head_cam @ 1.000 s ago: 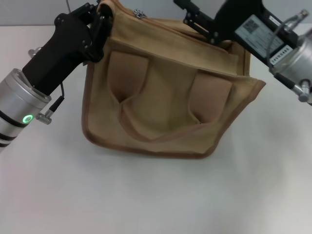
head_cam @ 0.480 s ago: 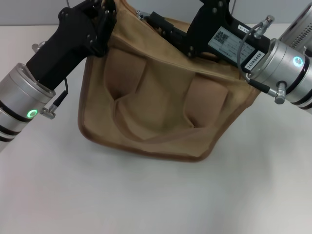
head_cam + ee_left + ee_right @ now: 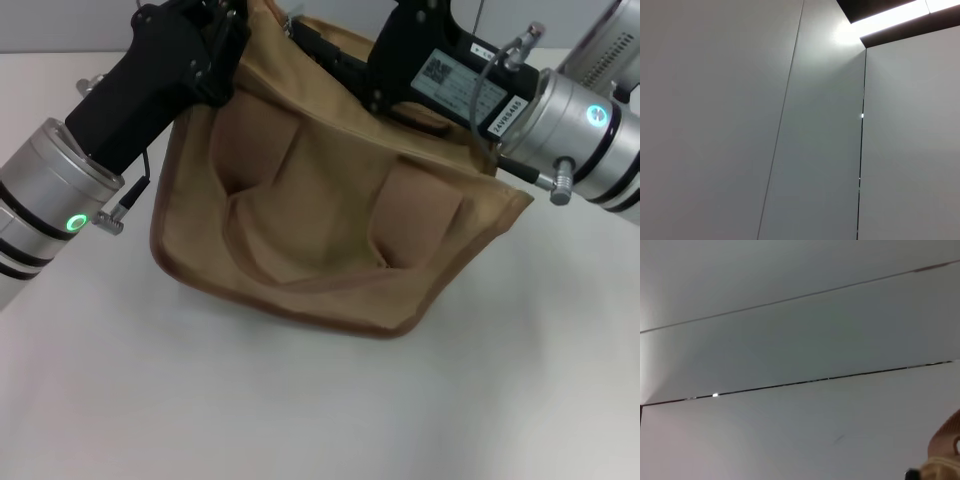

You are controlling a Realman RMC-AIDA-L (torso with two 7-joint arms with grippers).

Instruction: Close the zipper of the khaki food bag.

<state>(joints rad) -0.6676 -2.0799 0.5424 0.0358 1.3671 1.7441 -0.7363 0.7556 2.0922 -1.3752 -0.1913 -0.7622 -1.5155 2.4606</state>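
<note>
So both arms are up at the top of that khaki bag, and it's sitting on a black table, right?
Not quite. Both arms do reach the top of the bag, left gripper at its left corner and right gripper along the top, but the table is white, as the head view shows.

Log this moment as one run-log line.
left pincer: at khaki food bag top-left corner | right pincer: along top, at zipper | bag tilted

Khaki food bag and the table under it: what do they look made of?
Khaki food bag: looks like woven canvas, matte; it sags and creases softly, with darker brown edge trim and tan strap handles sewn on. Table: smooth white matte surface, probably laminate or painted board; hard to say which. The left claw and right claw are at the bag's top edge.
</note>
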